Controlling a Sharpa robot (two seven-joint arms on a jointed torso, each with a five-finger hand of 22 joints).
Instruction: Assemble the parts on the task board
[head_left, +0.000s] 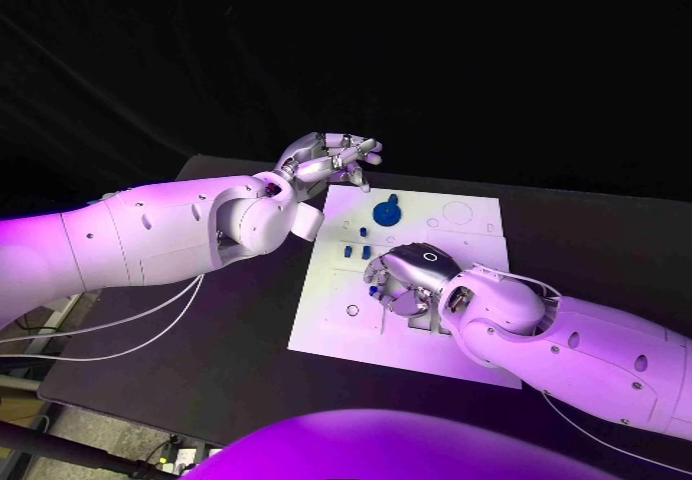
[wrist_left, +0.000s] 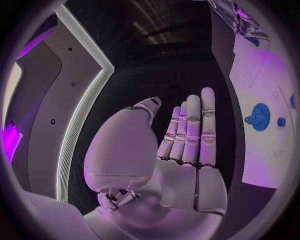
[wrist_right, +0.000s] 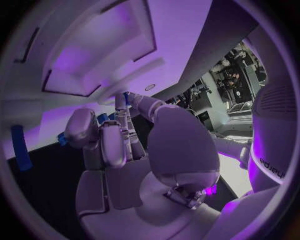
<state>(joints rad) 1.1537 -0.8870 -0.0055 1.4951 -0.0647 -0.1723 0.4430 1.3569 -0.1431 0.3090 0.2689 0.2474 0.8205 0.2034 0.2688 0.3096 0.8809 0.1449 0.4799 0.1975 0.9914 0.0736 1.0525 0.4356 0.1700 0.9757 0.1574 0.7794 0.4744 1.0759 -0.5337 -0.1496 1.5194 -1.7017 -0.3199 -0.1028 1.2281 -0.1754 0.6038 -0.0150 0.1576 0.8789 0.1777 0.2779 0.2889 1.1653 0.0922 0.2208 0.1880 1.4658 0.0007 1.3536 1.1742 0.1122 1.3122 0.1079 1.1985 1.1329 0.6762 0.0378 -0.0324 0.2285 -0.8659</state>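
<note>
Head view shows the right robot hand (head_left: 408, 275) pinching a blue part (head_left: 378, 288) mid-board, best lowered gently, while the left robot hand (head_left: 332, 158) hovers empty, fingers apart.

Two thick, smooth white arm shells with rounded joint housings carry small dark screw holes along their sides. Thin pale cables loop beneath the left arm. Each arm ends in a silver metal robot hand: the left robot hand (head_left: 329, 157) shows segmented plated fingers (wrist_left: 209, 125), and the right robot hand (head_left: 404, 275) has a domed glossy back.
</note>
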